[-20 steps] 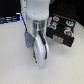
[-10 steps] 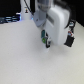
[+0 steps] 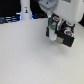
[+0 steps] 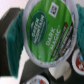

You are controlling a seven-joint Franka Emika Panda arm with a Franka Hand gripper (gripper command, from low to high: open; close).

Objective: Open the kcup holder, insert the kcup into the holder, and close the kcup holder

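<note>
The hand (image 3: 52, 29) is pinching the kcup (image 4: 49, 31), carrying it above the bench (image 3: 25, 60). The kcup holder (image 3: 66, 36) is sitting just to the exterior view's right of it, nearly touching.

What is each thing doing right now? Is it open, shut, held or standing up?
hand: shut on the kcup, beside the kcup holder.
kcup: held in the hand, printed lid facing the wrist camera, not in the holder yet.
kcup holder: too blurry to tell if open or closed.
white post: standing upright, untouched.
</note>
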